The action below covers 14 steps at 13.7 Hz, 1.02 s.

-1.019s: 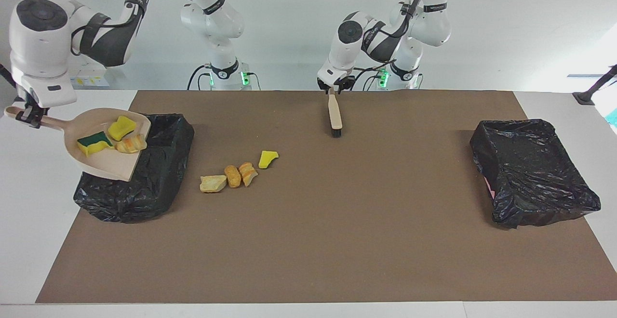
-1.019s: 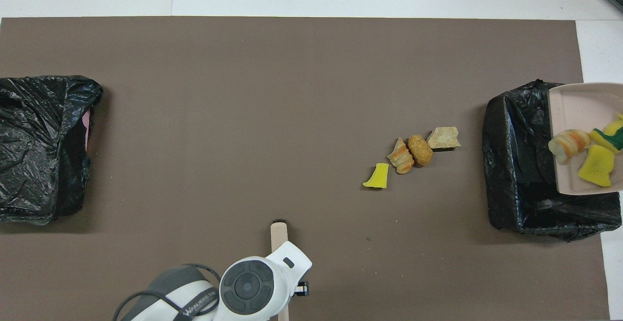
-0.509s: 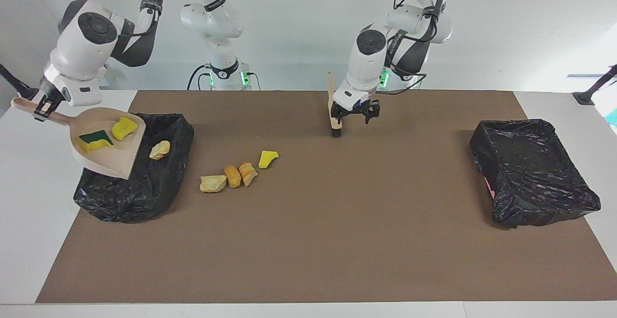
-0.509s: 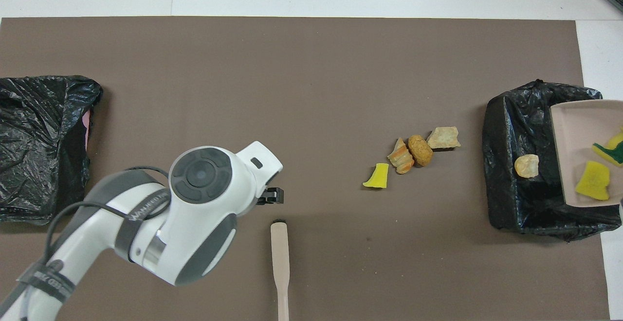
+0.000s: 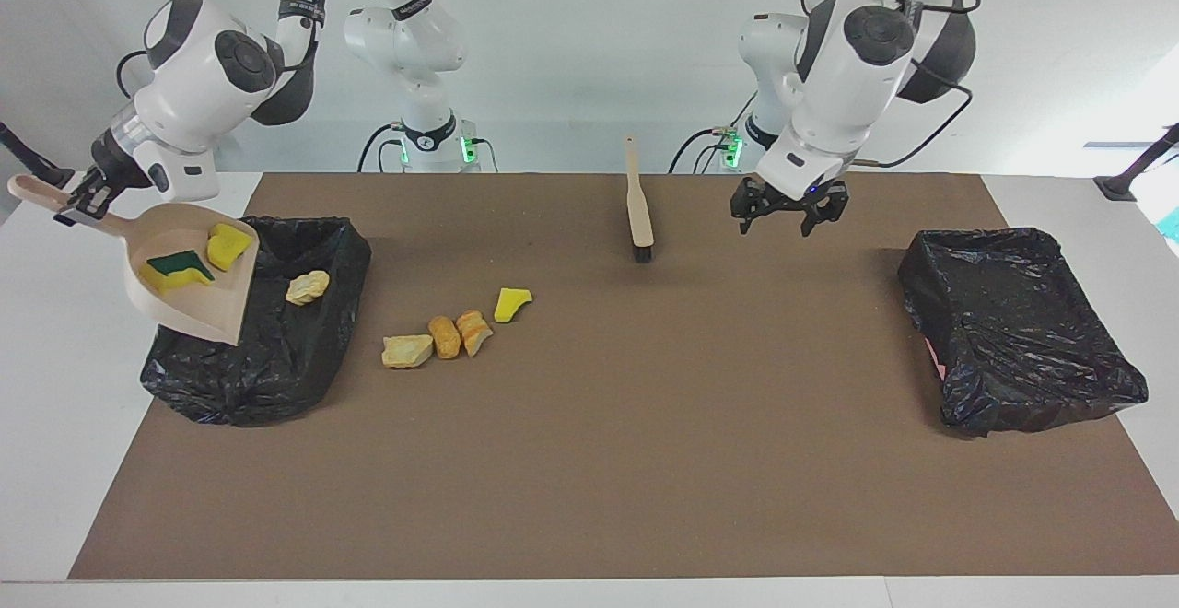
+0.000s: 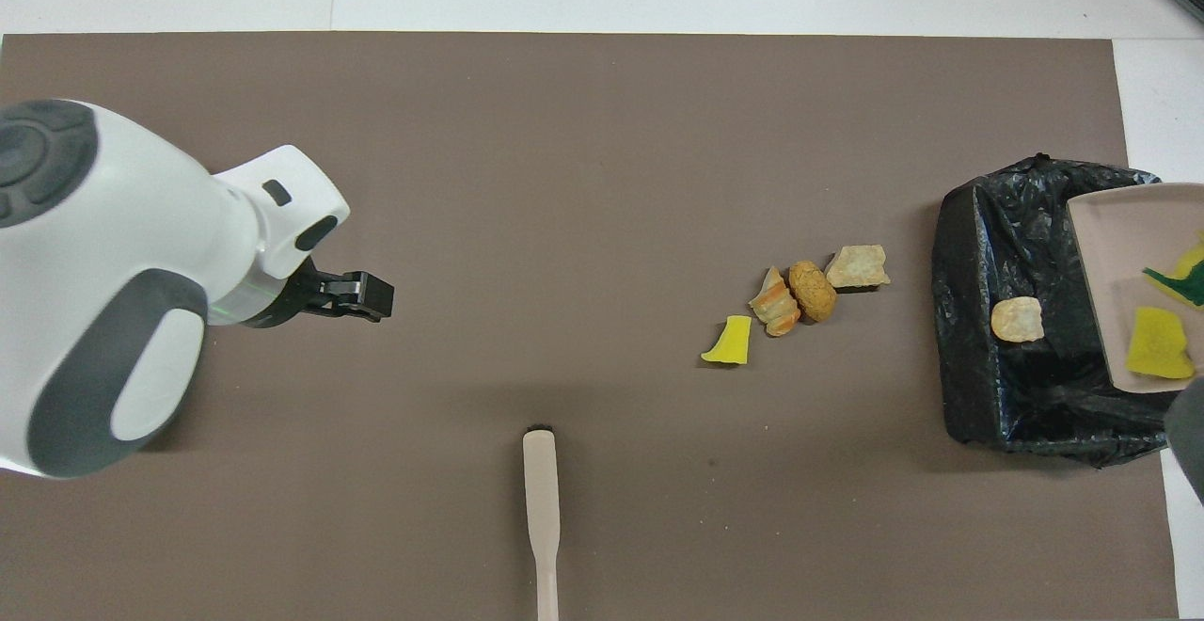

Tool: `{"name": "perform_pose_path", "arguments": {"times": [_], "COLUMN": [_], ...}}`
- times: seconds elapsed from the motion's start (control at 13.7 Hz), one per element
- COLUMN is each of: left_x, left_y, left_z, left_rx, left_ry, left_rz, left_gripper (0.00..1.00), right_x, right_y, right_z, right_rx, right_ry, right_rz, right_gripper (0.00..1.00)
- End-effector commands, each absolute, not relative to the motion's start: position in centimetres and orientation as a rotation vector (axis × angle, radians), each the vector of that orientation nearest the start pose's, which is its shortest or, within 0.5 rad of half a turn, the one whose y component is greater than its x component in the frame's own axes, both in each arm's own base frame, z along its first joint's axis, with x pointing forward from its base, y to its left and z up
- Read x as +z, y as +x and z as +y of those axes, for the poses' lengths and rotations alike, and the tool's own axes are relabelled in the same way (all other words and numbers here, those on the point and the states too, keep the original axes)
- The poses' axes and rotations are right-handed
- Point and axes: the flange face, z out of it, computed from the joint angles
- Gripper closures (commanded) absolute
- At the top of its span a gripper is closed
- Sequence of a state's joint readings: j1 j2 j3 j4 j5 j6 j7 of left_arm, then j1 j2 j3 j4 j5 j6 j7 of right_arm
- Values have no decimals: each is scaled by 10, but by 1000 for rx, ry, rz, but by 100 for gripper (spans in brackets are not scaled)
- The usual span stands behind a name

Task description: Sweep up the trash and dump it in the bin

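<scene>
Beige dustpan [image 5: 189, 281] is tipping over the black bin [image 5: 276, 350], its handle clamped in the right gripper [image 5: 78, 205]; two yellow sponges [image 5: 198, 258] are sliding down from it toward the lip. Left gripper [image 5: 787, 212] is hanging open, brush [image 5: 638, 207] beside it.

Bright, even, diffuse lighting from above. Soft shadows only, e.g. under the left gripper [image 5: 784, 218] on the brown mat [image 5: 645, 461]. Window glare around 3 o'clock, facing view. Sharp throughout.
</scene>
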State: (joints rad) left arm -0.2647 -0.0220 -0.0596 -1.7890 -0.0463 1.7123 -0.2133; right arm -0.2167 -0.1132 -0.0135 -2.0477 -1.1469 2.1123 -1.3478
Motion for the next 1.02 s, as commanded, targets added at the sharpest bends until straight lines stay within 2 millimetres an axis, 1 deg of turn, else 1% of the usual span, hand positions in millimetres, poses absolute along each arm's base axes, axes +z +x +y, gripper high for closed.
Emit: {"name": "perform_pose_path", "arguments": {"times": [0.0,0.15,0.22,0.29,0.36,0.44,0.51,0.58,0.66,0.73,0.8,0.87,0.95], "left_x": [578,603,614,622,636,649,657,663,664,662,665,668,668], "left_y": [525,524,523,525,526,526,528,528,527,527,527,526,527], "left_z": [-145,-121,-106,-92,-82,-76,-71,-67,-64,-59,-58,-57,-55], "left_rx": [70,26,2,-11,-36,-51,-74,-92,-81,-59,-64,-66,-57], "left_ry": [-3154,-3160,-3157,-3157,-3155,-3151,-3141,-3130,-3119,-3115,-3114,-3115,-3118], "left_rz": [131,80,81,117,154,177,176,165,171,175,184,184,178], "left_gripper": [0,0,0,0,0,0,0,0,0,0,0,0,0], "right_x": [534,537,540,545,551,558,561,564,566,567,568,570,572], "right_y": [507,503,503,504,505,505,504,505,505,504,505,505,506], "right_z": [-161,-162,-159,-156,-150,-141,-130,-115,-103,-99,-96,-98,-103], "right_rx": [-754,-789,-805,-834,-876,-904,-926,-945,-958,-967,-965,-968,-965], "right_ry": [1447,1437,1410,1380,1338,1302,1295,1279,1260,1258,1252,1234,1233], "right_rz": [1604,1586,1579,1563,1541,1522,1503,1482,1475,1469,1469,1457,1437], "right_gripper": [100,100,100,100,100,100,100,100,100,100,100,100,100]}}
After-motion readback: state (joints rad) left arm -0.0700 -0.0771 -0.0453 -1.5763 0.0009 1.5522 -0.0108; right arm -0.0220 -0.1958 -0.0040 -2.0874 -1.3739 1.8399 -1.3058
